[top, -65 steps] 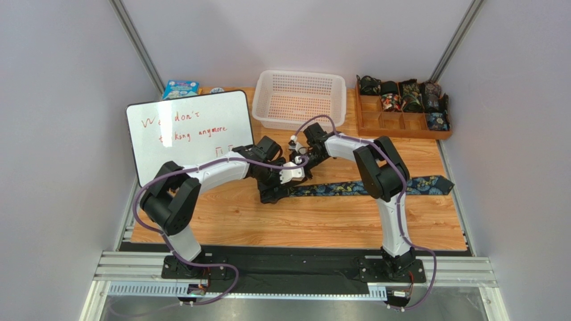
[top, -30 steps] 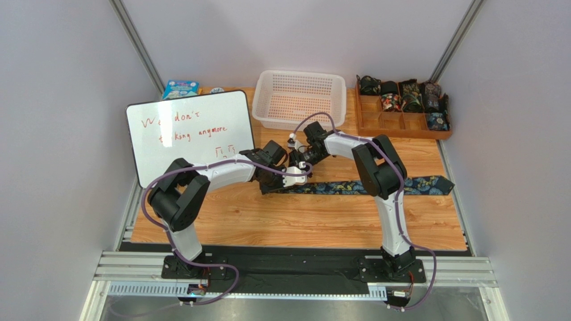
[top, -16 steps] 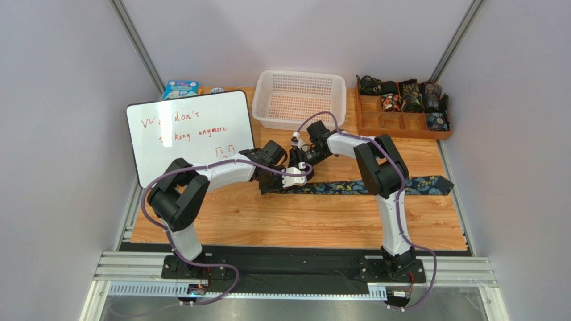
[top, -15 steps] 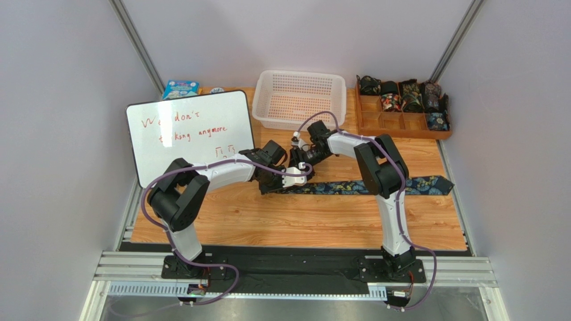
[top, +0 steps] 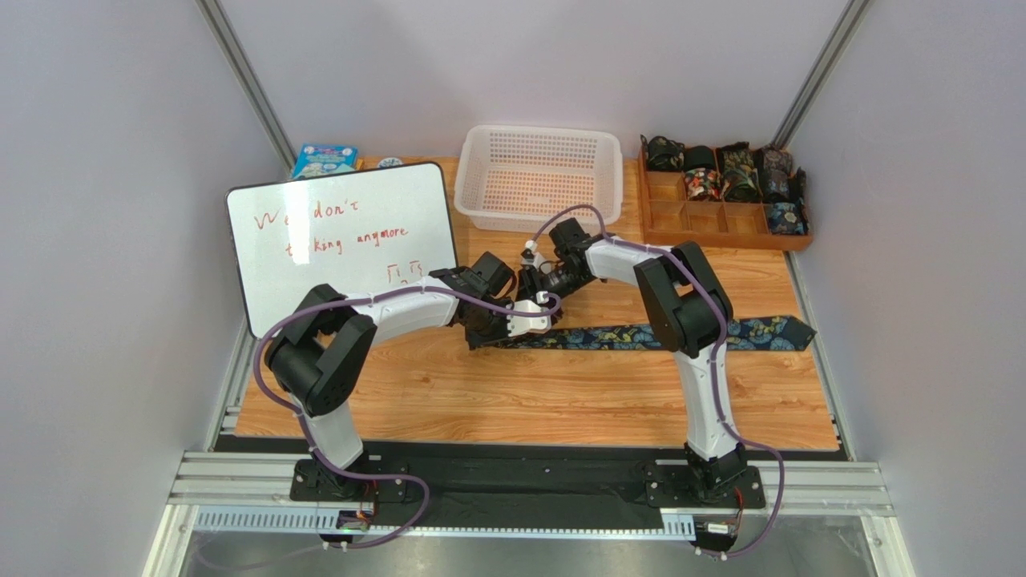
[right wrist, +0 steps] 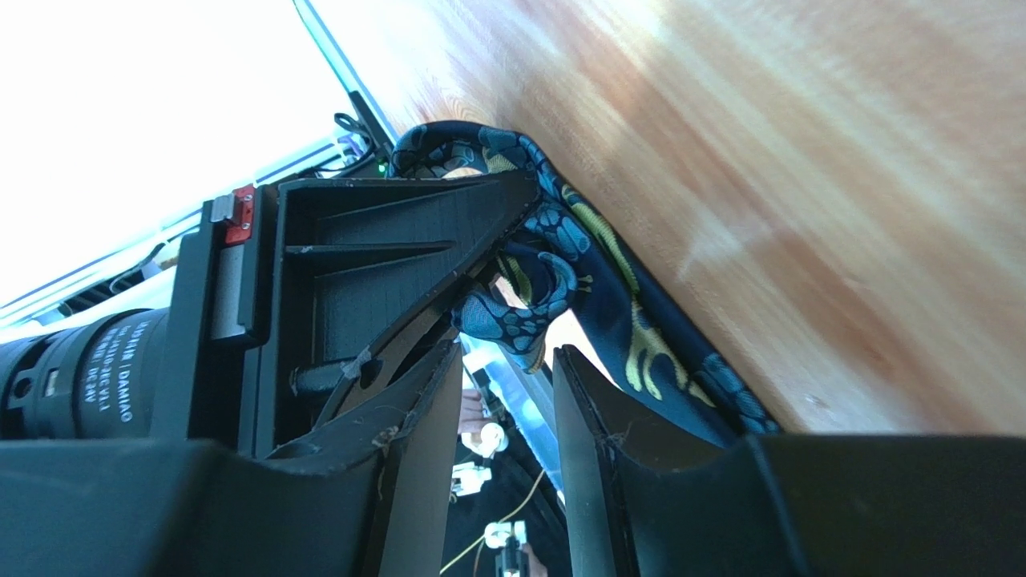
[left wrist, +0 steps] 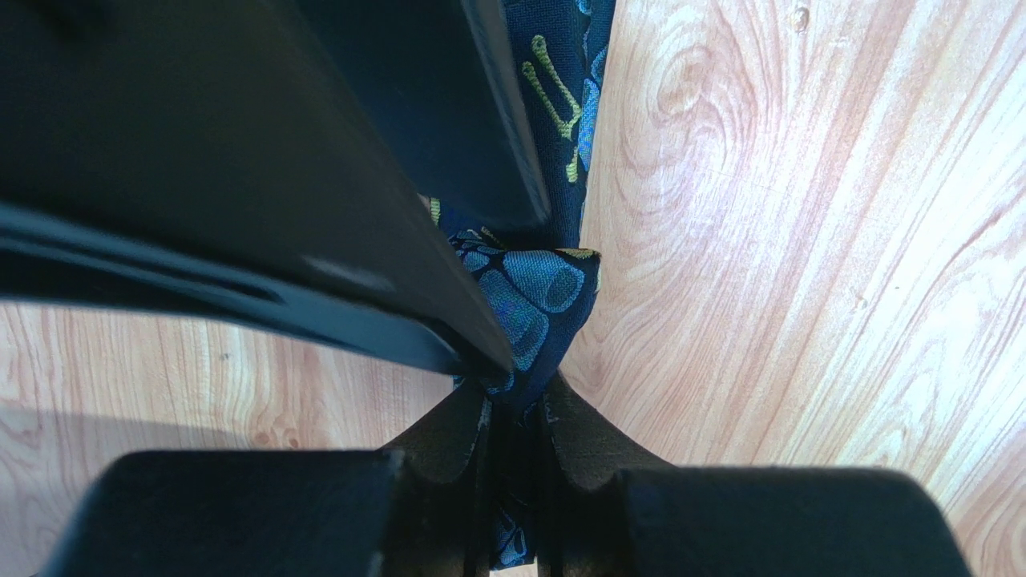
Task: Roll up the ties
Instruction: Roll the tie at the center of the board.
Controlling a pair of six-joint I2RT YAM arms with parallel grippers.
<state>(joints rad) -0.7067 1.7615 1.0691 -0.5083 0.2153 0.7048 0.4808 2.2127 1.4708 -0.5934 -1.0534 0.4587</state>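
**At mid-tabletop (top: 542,397): tie end pinched, roll barely begun**

Your left gripper (left wrist: 516,403) is clamped on the end of the tie (left wrist: 542,283). The fabric is bunched into a small fold between the fingers, probably as the core to wind around. Your right gripper (right wrist: 506,355) has its jaws apart and grips nothing. Its tips sit just beside that same fold, so it looks placed to steady it or take it over. The rest of the tie lies flat on the tabletop and runs off to your right, pointed end near the edge.

Behind are a white basket (top: 538,214) and a wooden tray (top: 723,238) with rolled ties (top: 723,174) in it. A whiteboard (top: 337,241) sits on the left.

Both wrists crowd one spot, so the grippers are each other's obstruction. Your right arm also overhangs the flat stretch.
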